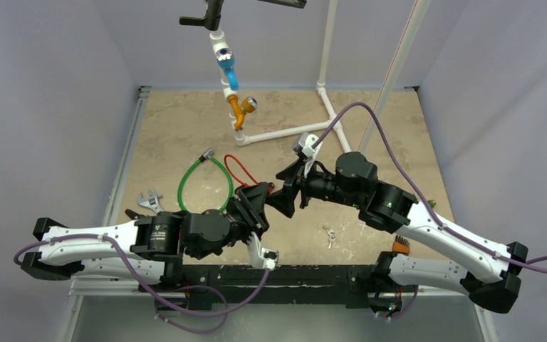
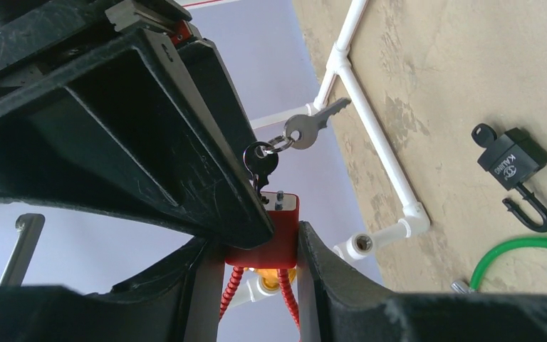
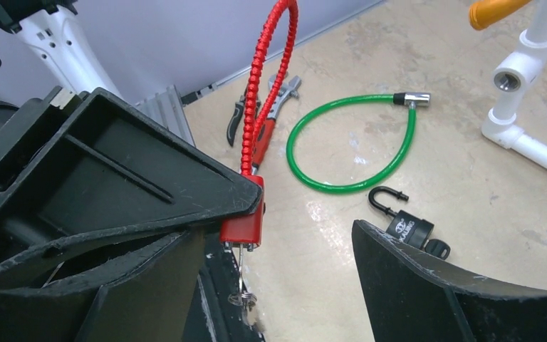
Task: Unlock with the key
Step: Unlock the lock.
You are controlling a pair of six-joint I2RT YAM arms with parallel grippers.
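Two sets of jaws meet over the middle of the bench (image 1: 178, 128), tips nearly touching. The left jaws are pinching the red lock (image 2: 263, 239) by its flat sides, and the lock is up in the air, off the bench. A key (image 2: 260, 162) with a black head sticks out of the end of the lock. A small ring hangs from it with a silver key (image 2: 312, 127) on it. The right jaws are spread wide and hold nothing. In the right wrist view the end of the lock and the hanging key sit in the gap between them, closer to one side. One right finger (image 2: 114, 135) is just beside the black key head in the left wrist view. The lock's red cable (image 3: 263, 85) loops away from the lock body and back over the bench. A black padlock (image 3: 407, 231) lies on the bench near the jaws, with its hook swung open and a key in it. A green cable (image 1: 204, 182) lies in a ring just past it. A wrench (image 1: 149, 201) lies near the left edge, by the left arm (image 1: 92, 239). More keys (image 1: 330, 235) lie on the bench, close to the right arm (image 1: 427, 224). White pipes (image 1: 285, 133) stand at the far side, with an orange valve (image 1: 236, 110) and a blue valve (image 1: 228, 71) on them.
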